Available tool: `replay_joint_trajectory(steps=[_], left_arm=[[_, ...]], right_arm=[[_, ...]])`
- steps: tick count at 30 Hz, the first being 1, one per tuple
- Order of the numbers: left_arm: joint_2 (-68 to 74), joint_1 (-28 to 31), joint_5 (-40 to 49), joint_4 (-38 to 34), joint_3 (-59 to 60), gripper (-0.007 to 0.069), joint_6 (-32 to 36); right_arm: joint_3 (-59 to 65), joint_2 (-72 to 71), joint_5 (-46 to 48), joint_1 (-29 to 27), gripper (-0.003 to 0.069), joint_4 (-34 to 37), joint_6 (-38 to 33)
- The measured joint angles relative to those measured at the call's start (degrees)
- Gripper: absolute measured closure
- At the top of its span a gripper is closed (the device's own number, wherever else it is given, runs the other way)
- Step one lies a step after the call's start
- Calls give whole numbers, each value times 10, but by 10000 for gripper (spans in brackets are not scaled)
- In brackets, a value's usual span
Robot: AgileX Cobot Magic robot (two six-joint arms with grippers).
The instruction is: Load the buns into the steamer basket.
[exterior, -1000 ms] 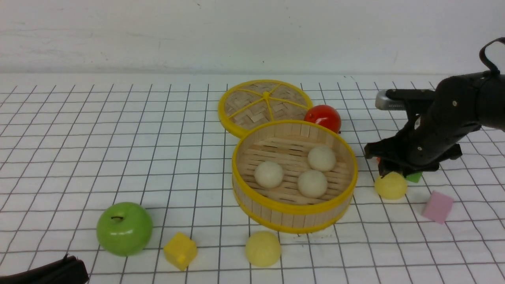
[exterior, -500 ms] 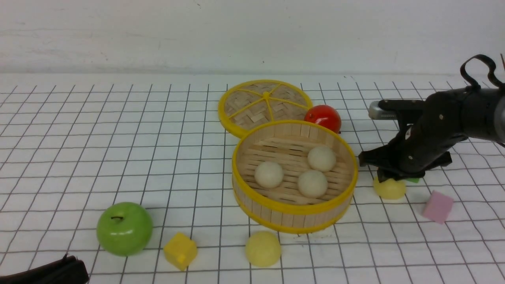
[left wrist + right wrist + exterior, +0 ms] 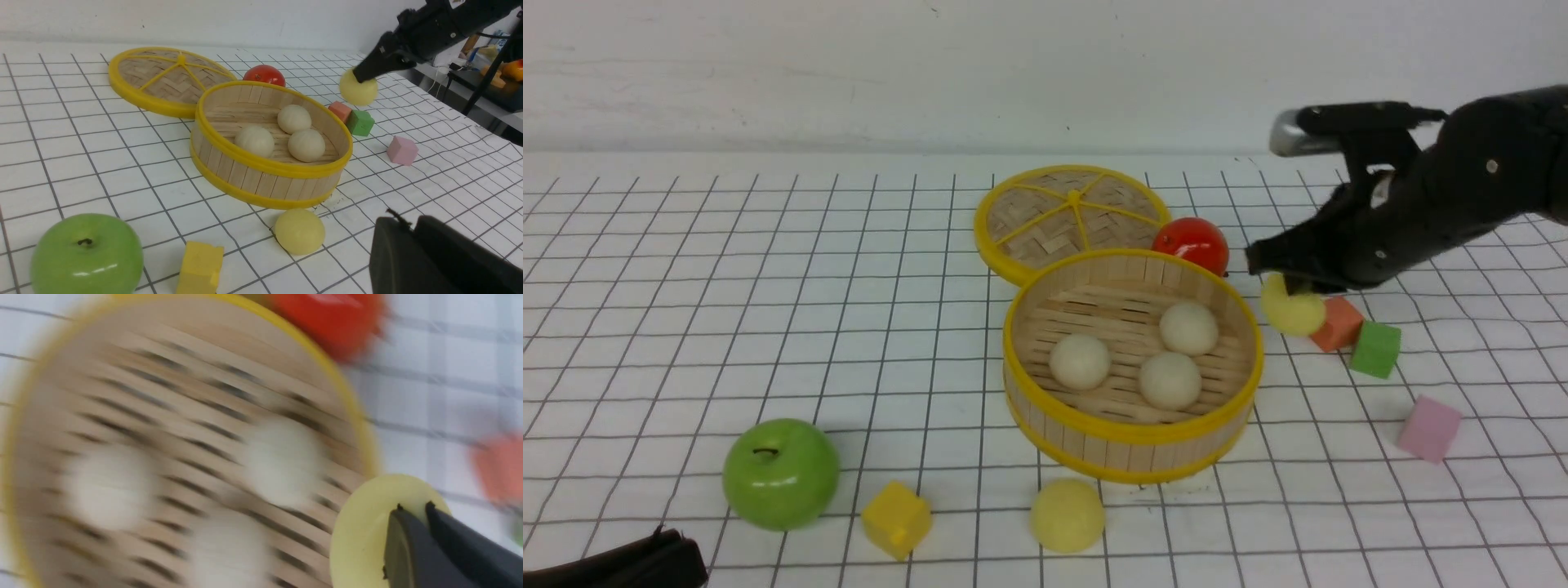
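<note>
The steamer basket (image 3: 1131,429) stands mid-table with three cream-beige buns (image 3: 1170,380) inside; it also shows in the left wrist view (image 3: 265,181) and, blurred, in the right wrist view (image 3: 24,396). My right gripper (image 3: 1278,273) is shut on a pale yellow bun (image 3: 1293,310), held in the air just right of the basket's rim. In the right wrist view that bun (image 3: 363,526) sits at my fingertips (image 3: 398,516). A second pale yellow bun (image 3: 1067,514) lies on the table in front of the basket. My left gripper (image 3: 402,222) is shut and empty, low at the near left.
The flat woven lid (image 3: 1072,216) and a red tomato (image 3: 1192,243) lie behind the basket. Orange (image 3: 1338,324), green (image 3: 1376,349) and pink (image 3: 1427,429) cubes lie right of it. A green apple (image 3: 780,474) and a yellow cube (image 3: 897,519) sit near left.
My right gripper closed on the pale yellow bun beside the cubes and lifted it up and left toward the basket's rim. The orange and green cubes are now uncovered. The left arm stayed still.
</note>
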Motion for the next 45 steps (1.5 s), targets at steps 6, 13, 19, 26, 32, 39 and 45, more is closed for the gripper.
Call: replay_joint_trajectory(steps=[6,13,19,26,32,39,45], left_arm=[[0,0,0,-1,0,557,-1],[0,0,0,-2,0,553,-1],[0,0,0,-2,0,549,-1],[0,0,0,-2,0,541,-1],[0,0,0,-2,0,534,-1],[0,0,0,-2,0,533,-1],[0,0,0,-2,0,531,-1]], right_arm=[[-38,60,-71,55,647,30,-13],[-114,187,-123,73,590,30,-14],[-129,220,-140,73,390,30,-14],[-132,169,-69,73,144,30,-10],[-130,38,107,73,165,19,54],[3,-154,226,77,469,-36,121],[103,-286,275,78,676,-39,140]])
